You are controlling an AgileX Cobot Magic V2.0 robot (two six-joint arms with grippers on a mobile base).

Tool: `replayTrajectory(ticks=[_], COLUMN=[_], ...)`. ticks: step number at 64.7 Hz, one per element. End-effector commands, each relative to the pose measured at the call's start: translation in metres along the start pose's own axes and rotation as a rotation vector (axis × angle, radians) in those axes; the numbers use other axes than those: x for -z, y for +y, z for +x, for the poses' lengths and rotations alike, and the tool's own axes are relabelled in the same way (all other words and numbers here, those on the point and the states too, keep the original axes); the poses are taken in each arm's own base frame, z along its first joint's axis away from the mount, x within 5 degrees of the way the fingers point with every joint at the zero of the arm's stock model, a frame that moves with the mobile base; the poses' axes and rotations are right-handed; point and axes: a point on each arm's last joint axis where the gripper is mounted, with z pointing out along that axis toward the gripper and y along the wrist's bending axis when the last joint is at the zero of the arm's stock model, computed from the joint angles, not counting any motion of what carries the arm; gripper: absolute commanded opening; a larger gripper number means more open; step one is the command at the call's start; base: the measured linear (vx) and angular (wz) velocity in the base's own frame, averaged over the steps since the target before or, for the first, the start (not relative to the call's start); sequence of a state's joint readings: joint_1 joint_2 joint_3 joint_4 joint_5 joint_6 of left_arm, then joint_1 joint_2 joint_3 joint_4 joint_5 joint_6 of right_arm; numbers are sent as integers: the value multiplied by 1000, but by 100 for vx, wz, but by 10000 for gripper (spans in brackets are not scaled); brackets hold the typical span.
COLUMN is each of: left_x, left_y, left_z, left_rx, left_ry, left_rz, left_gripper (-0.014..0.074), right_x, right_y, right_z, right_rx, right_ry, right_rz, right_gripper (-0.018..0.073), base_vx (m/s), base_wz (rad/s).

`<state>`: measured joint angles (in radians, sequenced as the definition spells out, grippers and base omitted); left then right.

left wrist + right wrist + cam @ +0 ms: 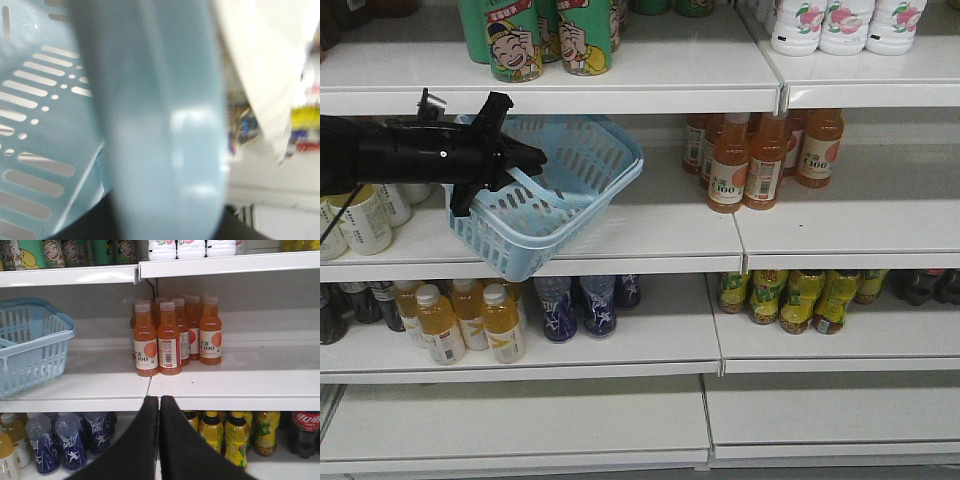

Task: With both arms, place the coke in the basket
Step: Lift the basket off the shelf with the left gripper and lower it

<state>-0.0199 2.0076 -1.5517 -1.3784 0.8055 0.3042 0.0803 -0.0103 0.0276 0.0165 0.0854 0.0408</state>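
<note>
The left gripper (pixel 534 157) reaches in from the left edge of the middle shelf (pixel 820 235). Its fingers are closed on the handle (pixel 532 188) of the basket (pixel 600 170). The basket is tilted, with its lower corner hanging past the shelf's front edge. In the left wrist view the handle (pixel 165 125) fills the middle as a blur, and the slotted basket (pixel 40 125) lies to its left.

The right gripper (pixel 160 440) hangs in front of the shelf's front edge with its fingers pressed together, holding nothing. The orange bottles (pixel 170 337) stand on the shelf ahead of it.

The coke (pixel 306 421) stands on the shelf below, at its right end, just beside the yellow bottles (pixel 235 435). It is well apart from both grippers and from the basket (pixel 30 355).
</note>
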Motion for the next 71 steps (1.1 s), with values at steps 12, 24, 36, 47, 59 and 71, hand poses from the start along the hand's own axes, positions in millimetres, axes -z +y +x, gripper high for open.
replayTrajectory(ticks=[12, 24, 36, 47, 59, 71], left_x=[57, 72, 80, 90, 97, 99], left_y=[-72, -74, -51, -34, -11, 23], left_z=[40, 70, 113, 152, 185, 207], left_rx=[-274, -338, -338, -385, -378, -286], left_ry=[192, 311, 384, 462, 538, 574], left_rz=[26, -25, -16, 40, 48, 26], left_gripper=[-8, -8, -8, -8, -8, -8], right_x=[1, 1, 1, 1, 1, 1], right_y=[0, 0, 0, 0, 0, 0], right_z=[-4, -4, -4, -4, -4, -4], right_rx=[6, 6, 6, 6, 6, 6], right_ry=[-78, -78, -78, -78, -78, -78], right_rz=[2, 2, 2, 2, 2, 2], right_gripper=[-9, -9, -9, -9, -9, -9], base_vx=[0, 0, 0, 0, 0, 0], base_wz=[0, 0, 0, 0, 0, 0])
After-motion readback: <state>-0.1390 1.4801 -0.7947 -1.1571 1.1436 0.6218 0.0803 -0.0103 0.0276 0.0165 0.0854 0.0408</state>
